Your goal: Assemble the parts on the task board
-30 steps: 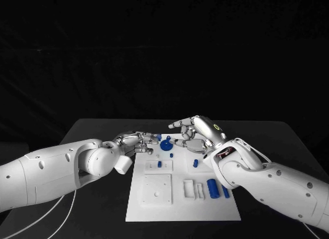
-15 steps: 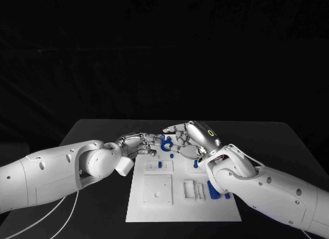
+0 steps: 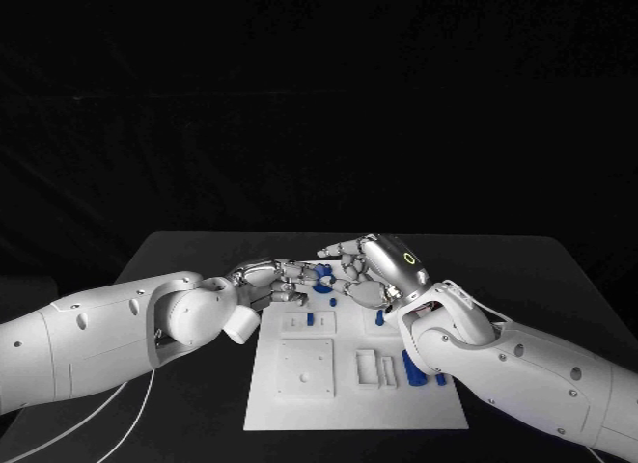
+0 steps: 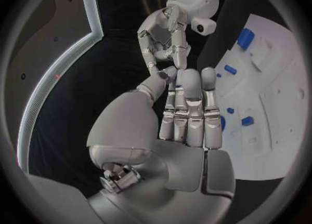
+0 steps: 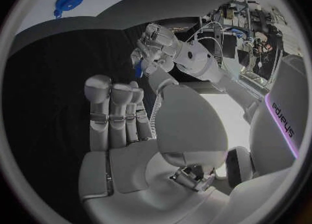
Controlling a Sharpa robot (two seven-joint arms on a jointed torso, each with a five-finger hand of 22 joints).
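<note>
Fingertips of the left robot hand pinch a small blue part above the far end of the task board; the right robot hand meets it there, fingers curled, its hold unclear. Light, rigid and slick by appearance, the part wants a pinch across its sides. Other blue parts lie on the board, which sits on the black counter.

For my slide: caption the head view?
Both hands, left hand and right hand, meet above the task board's far edge.

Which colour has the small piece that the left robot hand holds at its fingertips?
Blue. The small piece shows best in the right wrist view.
</note>
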